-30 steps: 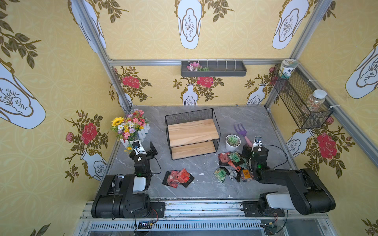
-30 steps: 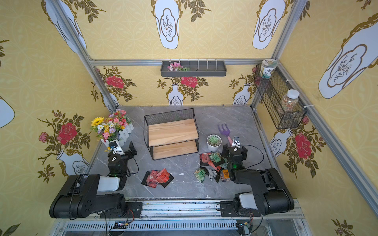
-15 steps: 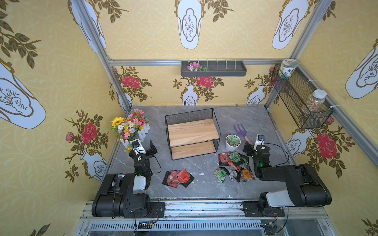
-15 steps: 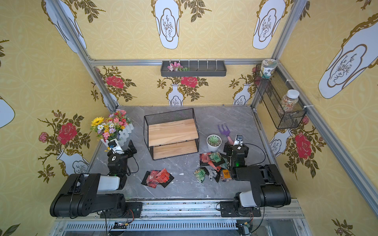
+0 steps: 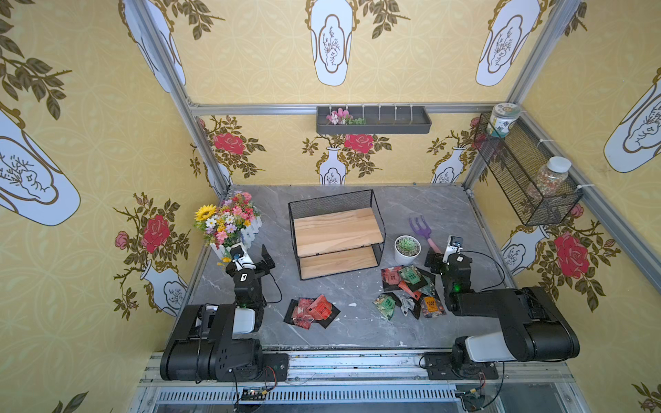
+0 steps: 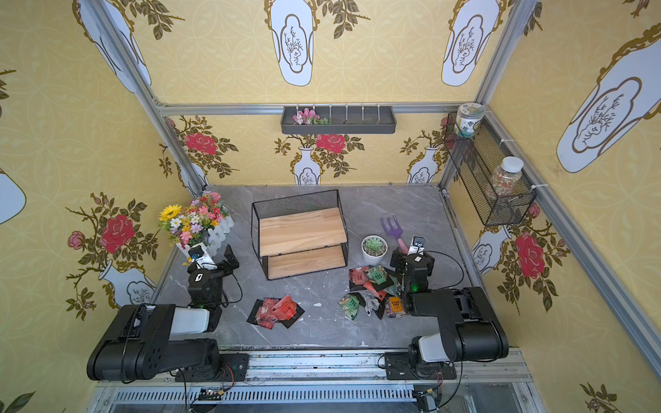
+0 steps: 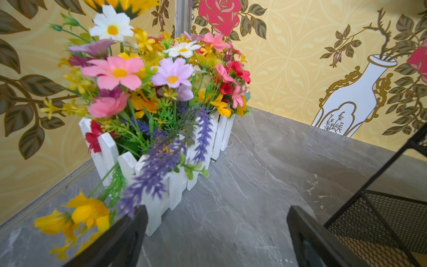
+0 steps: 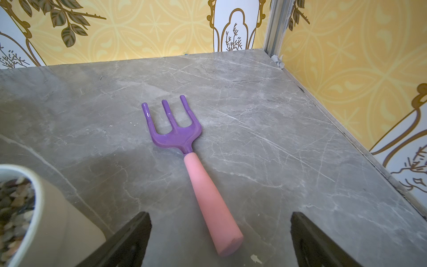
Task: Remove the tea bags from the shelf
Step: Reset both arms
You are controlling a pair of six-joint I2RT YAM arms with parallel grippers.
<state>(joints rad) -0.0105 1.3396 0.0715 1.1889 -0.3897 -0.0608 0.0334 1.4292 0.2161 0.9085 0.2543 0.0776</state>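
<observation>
The shelf [image 5: 336, 232] [image 6: 300, 232] stands mid-table, and both of its wooden boards are bare. Tea bags lie on the table in two heaps: red ones [image 5: 311, 311] [image 6: 277, 309] near the front, and mixed red, green and orange ones [image 5: 407, 289] [image 6: 372, 289] at the right. My left gripper [image 5: 255, 262] [image 7: 217, 215] is open and empty, low beside the flower box, with the shelf's mesh [image 7: 381, 215] next to one finger. My right gripper [image 5: 443, 257] [image 8: 220, 217] is open behind the right heap. The fork's pink handle lies on the table between its fingers, untouched.
A white picket box of artificial flowers [image 5: 229, 221] [image 7: 161, 92] stands at the left edge. A potted succulent [image 5: 407, 248] and a purple garden fork [image 5: 422, 229] [image 8: 175, 129] lie right of the shelf. A mesh basket with jars [image 5: 525, 178] and a grey tray [image 5: 372, 119] hang on the walls.
My right gripper has drawn slightly back from the right tea bag heap toward the fork. The left arm has barely moved.
</observation>
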